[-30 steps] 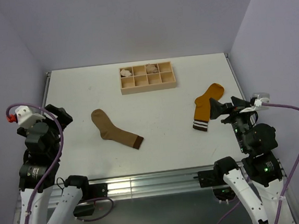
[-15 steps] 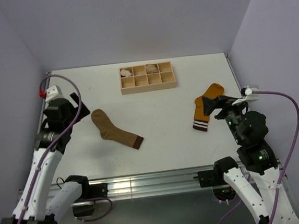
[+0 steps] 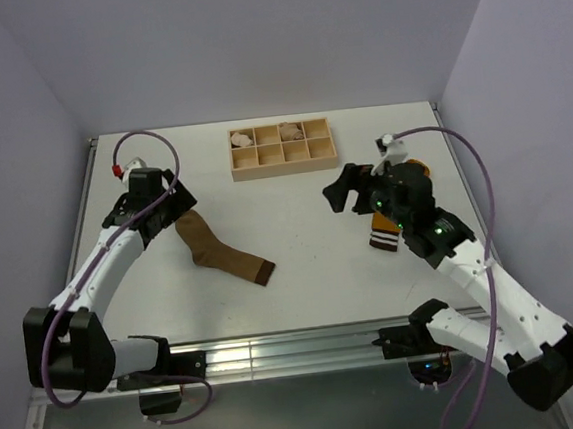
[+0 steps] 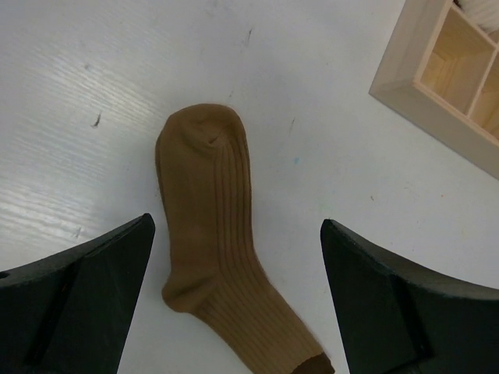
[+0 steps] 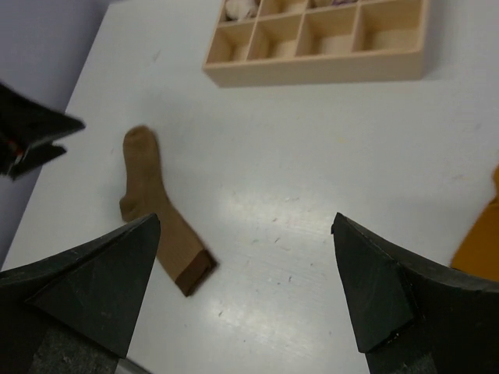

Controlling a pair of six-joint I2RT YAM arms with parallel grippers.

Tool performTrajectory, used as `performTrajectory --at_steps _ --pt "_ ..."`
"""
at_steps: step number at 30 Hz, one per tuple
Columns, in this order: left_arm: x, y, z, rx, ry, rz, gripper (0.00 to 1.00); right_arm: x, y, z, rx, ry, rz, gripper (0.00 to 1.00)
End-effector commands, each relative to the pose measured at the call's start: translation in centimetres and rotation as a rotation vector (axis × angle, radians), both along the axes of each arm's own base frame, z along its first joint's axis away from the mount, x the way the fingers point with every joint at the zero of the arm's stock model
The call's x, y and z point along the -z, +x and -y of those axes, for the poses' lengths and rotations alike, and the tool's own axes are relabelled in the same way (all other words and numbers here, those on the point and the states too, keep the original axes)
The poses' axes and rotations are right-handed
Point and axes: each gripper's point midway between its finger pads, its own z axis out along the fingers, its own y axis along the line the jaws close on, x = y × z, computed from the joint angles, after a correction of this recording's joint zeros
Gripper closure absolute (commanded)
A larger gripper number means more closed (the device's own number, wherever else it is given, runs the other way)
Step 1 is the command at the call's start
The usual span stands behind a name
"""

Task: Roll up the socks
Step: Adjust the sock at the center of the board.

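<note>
The tan-brown sock (image 3: 214,249) lies flat on the left half of the table, its dark cuff (image 3: 263,272) pointing to the near right. My left gripper (image 3: 178,209) hovers open just above the sock's upper end, and in the left wrist view the sock (image 4: 210,234) lies between the spread fingers (image 4: 86,288). The mustard-orange sock (image 3: 415,170) lies at the right, its striped cuff (image 3: 382,238) showing below my right arm, which hides its middle. My right gripper (image 3: 336,188) is open over bare table, left of that sock (image 5: 479,241).
A wooden compartment tray (image 3: 285,170) stands at the back centre, with small pale bundles (image 3: 242,137) in its rear cells. The table's metal rail (image 3: 278,351) runs along the near edge. Purple walls close in both sides.
Both arms swung in from the table's sides. The left gripper reached out over the tan sock's upper end. The right gripper moved left past the mustard sock toward the middle.
</note>
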Motion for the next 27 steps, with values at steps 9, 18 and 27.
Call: performTrajectory --at_steps 9,18,27 --pt "6.0 5.4 3.8 -0.028 -0.047 -0.075 0.05 2.8 2.1 -7.3 -0.108 -0.093 0.025 0.05" --pt "10.1 6.0 4.9 -0.027 -0.002 -0.141 0.05 5.3 1.7 -8.7 -0.141 -0.122 -0.009 0.05" --pt "11.8 7.5 8.6 0.189 0.037 -0.112 0.04 6.1 1.9 -7.5 -0.097 -0.161 -0.004 0.06"
